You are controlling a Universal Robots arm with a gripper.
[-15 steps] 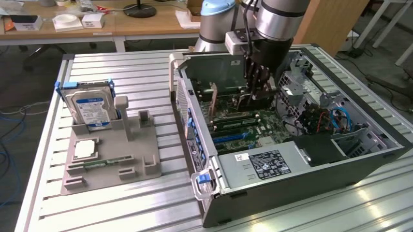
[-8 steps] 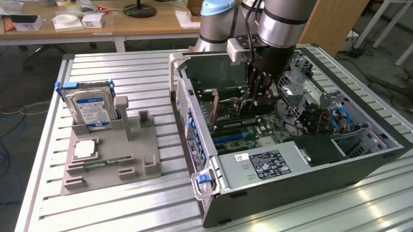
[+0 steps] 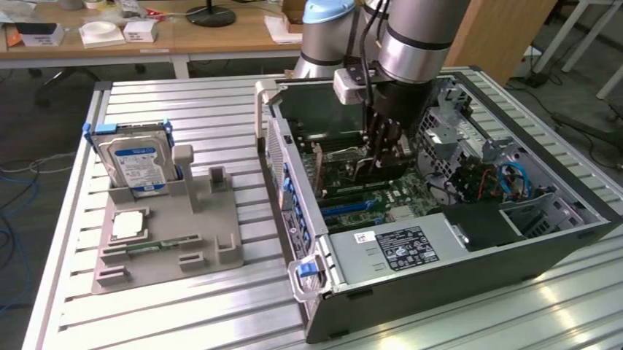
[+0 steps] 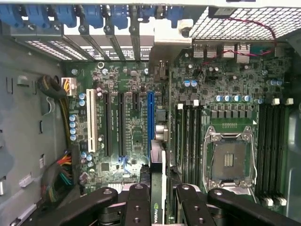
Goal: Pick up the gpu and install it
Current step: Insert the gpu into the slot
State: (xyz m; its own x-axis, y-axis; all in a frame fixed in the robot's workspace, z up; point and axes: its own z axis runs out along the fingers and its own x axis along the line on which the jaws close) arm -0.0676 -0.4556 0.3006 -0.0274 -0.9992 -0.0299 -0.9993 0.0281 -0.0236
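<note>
Asker: Layout, largest first?
Describer: Ribbed metal tabletop [image 3: 195, 109]. An open computer case [image 3: 438, 292] lies toward 3 o'clock in the exterior view, and the robot arm [image 3: 413, 36] reaches down into it over the motherboard [image 4: 131, 94].
Asker: And the gpu?
Describer: The gpu [image 4: 156, 213] is pinched edge-on between the fingers [image 4: 139, 202], which are closed on it, roughly in line with the blue slot [image 4: 150, 117]. My judgement of the risk: a slight tilt or offset would jam its edge on the slot lip.

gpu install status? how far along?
Pickup done: the hand is shut on the gpu, held edge-on inside the open case. In hand: card hangs over the motherboard, roughly in line with the blue slot. Left: seating it; that slot shows bare along its length.
</note>
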